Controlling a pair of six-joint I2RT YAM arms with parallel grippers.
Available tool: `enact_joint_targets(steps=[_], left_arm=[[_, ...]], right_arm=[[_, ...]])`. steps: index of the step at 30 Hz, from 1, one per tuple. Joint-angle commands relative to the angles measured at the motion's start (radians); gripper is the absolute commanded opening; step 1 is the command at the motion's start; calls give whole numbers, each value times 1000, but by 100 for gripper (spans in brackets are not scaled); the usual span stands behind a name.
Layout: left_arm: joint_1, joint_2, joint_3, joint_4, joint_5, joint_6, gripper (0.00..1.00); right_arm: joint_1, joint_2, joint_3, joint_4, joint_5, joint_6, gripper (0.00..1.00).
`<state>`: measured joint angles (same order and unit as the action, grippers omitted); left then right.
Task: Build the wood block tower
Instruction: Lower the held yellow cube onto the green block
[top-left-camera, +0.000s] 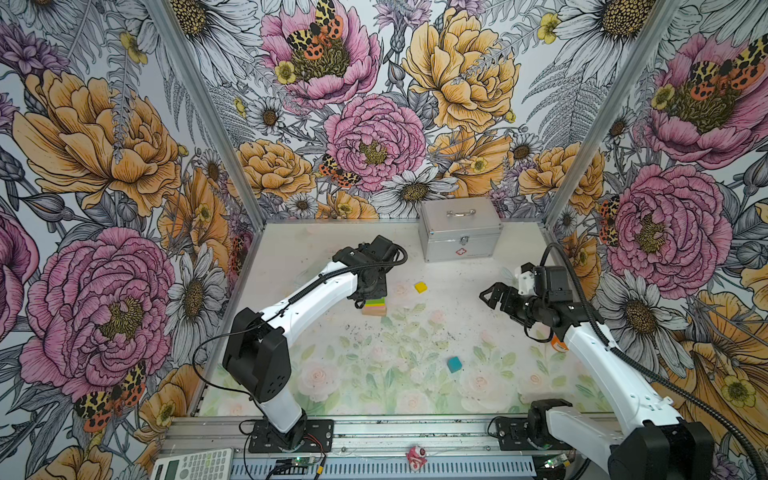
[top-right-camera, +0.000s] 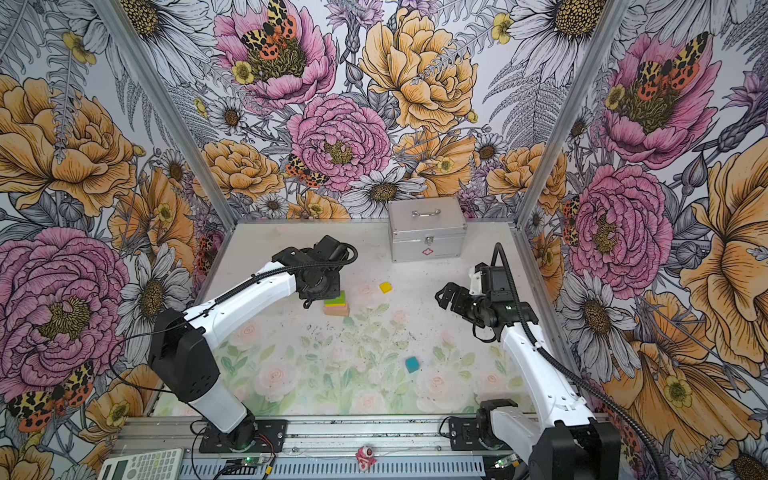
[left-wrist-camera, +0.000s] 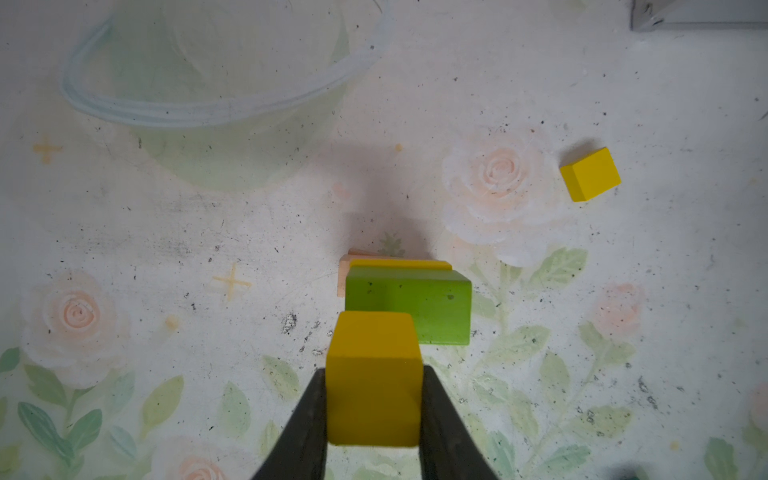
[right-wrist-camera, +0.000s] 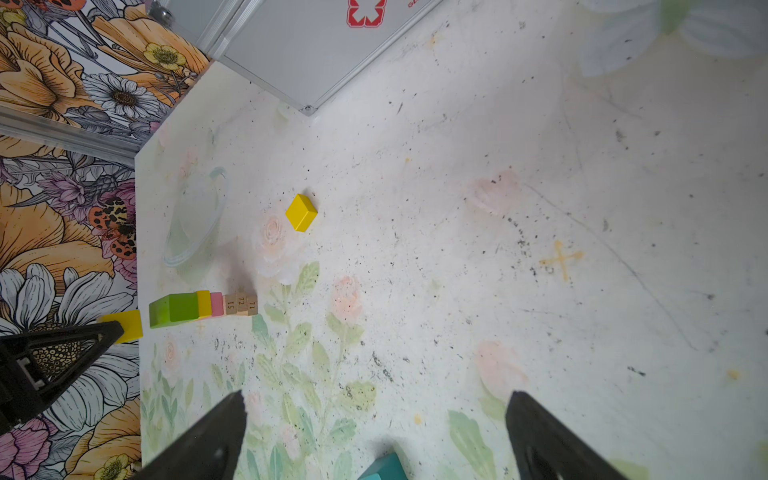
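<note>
Holding a yellow cube pinched between its two jaws, the left pincer hangs directly above the tower. The tower stands on the counter left of centre in both top views. From the bottom up it has tan bars, a pink slab, a yellow slab and a green bar as its top surface so far.

In the right wrist view a clear gap shows between the held cube and the green bar, so the cube is not yet set down. The step in hand looks like placing this cube on the green bar.

In the left wrist view the cube sits over one end of the bar, not its middle. The next move probably calls for a slow straight descent until the cube lies flat, then parting the jaws without nudging the stack. The stack is narrow and could easily tip.

The right pincer is spread wide with nothing in it, hovering over the counter on the right. The teal cube lies near it, and a loose yellow cube rests just right of the tower. Both are well apart from the silver case at the back, and both have yet to be stacked.
</note>
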<state>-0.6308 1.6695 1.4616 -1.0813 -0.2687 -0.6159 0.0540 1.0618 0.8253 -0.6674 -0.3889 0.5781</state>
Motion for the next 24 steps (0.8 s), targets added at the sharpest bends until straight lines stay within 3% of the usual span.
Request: enact_joint_targets(steps=[1,24], left_arm=[[-7,16,31,2,13,-13,32],[-8,50,60,1,15,13,32]], right_arm=[[5,-10,8,20,9,-24,100],[-10,-22,6,10,5,-33,100]])
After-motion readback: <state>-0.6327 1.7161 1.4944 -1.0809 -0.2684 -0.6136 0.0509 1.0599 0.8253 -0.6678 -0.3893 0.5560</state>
